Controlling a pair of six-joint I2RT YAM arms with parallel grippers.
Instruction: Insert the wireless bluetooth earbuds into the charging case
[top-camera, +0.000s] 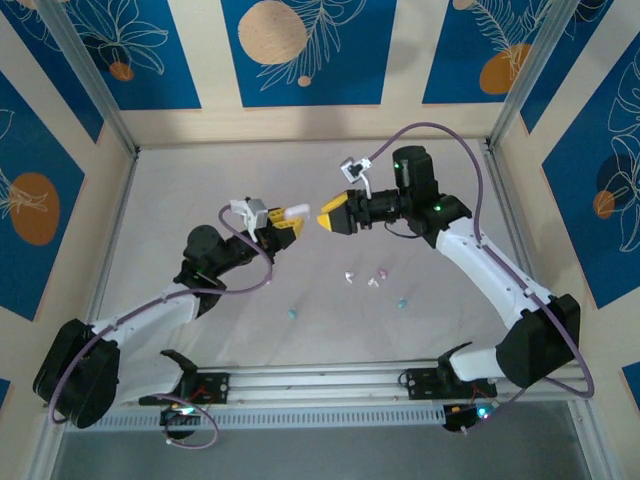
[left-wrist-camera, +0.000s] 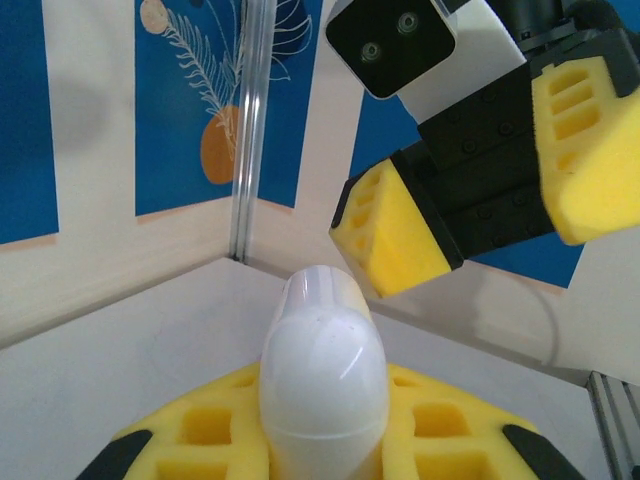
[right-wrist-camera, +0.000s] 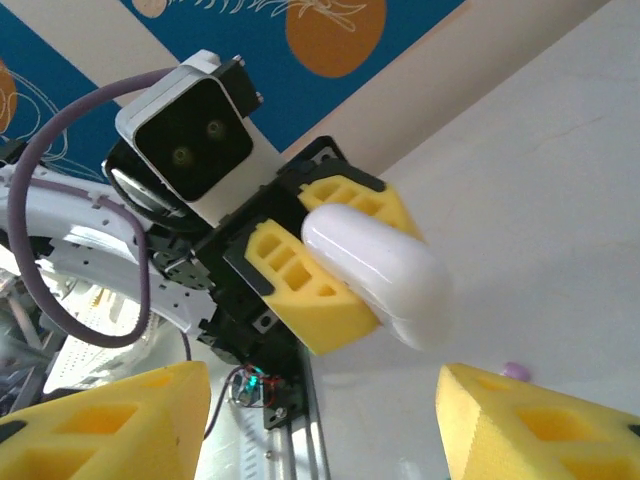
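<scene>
Charging case (left-wrist-camera: 322, 370) is sitting clamped in the left gripper (top-camera: 287, 224); the part-open right gripper (top-camera: 324, 217) is close to it but not touching it.

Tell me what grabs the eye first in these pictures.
The left gripper holds a white charging case in the air above the middle of the table. The case's rounded end points at the right gripper, which faces it with jaws open, close but not touching. Below them, tiny earbuds in white, pink and teal lie scattered on the table, nearer the arm bases.
</scene>
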